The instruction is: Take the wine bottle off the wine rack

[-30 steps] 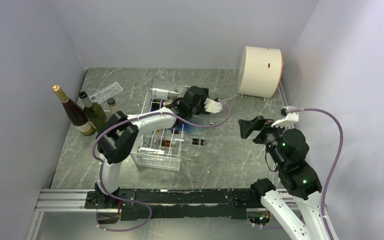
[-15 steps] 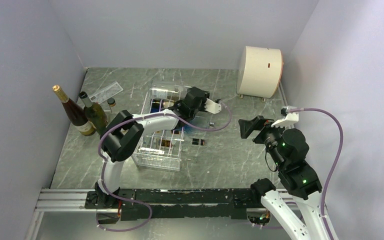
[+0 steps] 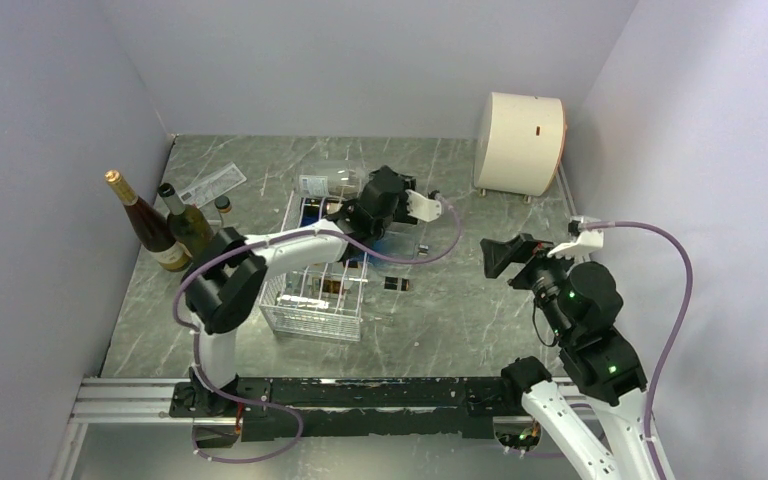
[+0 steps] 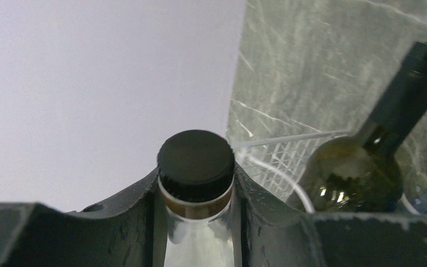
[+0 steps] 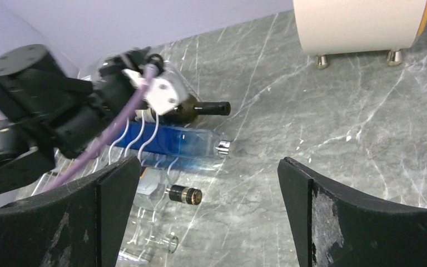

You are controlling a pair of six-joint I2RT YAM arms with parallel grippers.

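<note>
Left wrist view: shows the left claw (image 4: 195, 192) clamped on the neck of the wine bottle (image 4: 195, 161), fingers (image 4: 136, 214) pressing either side just under the black cap and its amber band. Places that neck across the fingers, cap end facing the camera, clear glass running away from it. Means no reaching left to do: already in the grip, long axis crosswise to the claw. Calls, as a judgement, for a pull up and away from the wine rack (image 3: 310, 317), minding the dark green bottle (image 4: 347, 178) lying just beside, at the right of this view. From the top external view, puts the clear body with its pale label at the rack's far end, left of the claw; cannot tell whether free of the wires yet. Leaves the right claw (image 3: 500, 257) spread wide, holding nothing, well apart over the surface (image 3: 460, 310), farther from the bottle than the left.
</note>
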